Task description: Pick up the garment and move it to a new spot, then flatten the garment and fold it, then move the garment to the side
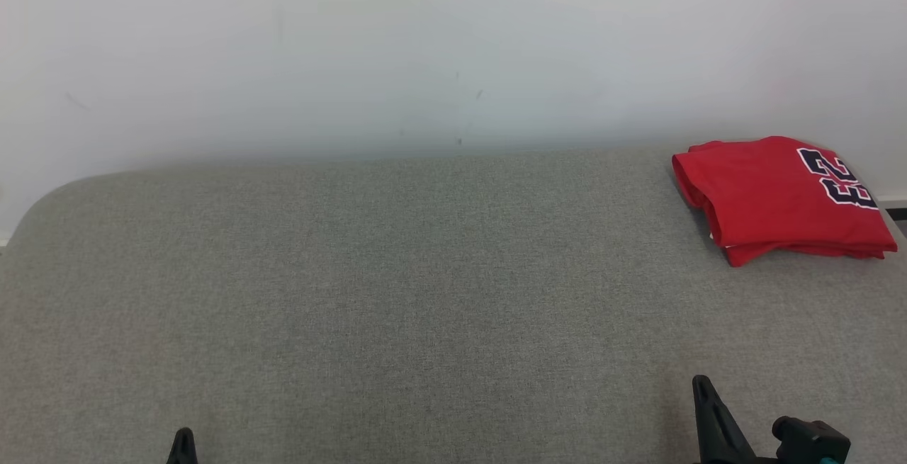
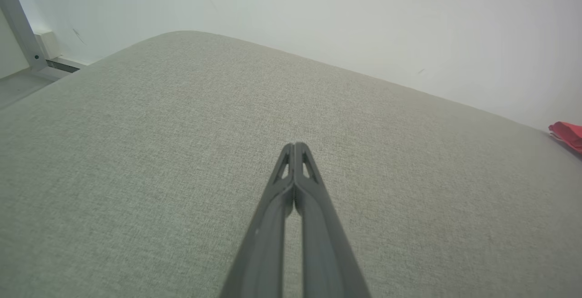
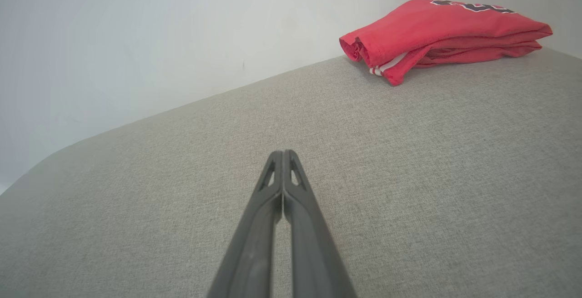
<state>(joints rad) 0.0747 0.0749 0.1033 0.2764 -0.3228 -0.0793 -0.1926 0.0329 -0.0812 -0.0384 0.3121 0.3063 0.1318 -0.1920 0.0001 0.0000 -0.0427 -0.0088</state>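
Red folded shirt (image 1: pixel 772 195) sits at the far right corner of the grey fabric-covered table (image 1: pixel 425 273), close to the white wall (image 1: pixel 425 39). It is folded into a compact rectangle with dark white-edged numerals on top. In the right wrist view the shirt (image 3: pixel 436 29) shows stacked layers and a bit of white striped trim at the near edge. In the left wrist view only a sliver of it (image 2: pixel 568 134) is at the right border.

Left pincer (image 1: pixel 183 443) is at the near left of the table, well apart from the shirt. Wrist view: the left pincer (image 2: pixel 295 145) has its fingers pressed together, holding nothing.

Right pincer (image 1: pixel 701 382) is at the near right, nearer the shirt but apart from it. The right pincer (image 3: pixel 283 152) is also fully closed and empty, over bare fabric.
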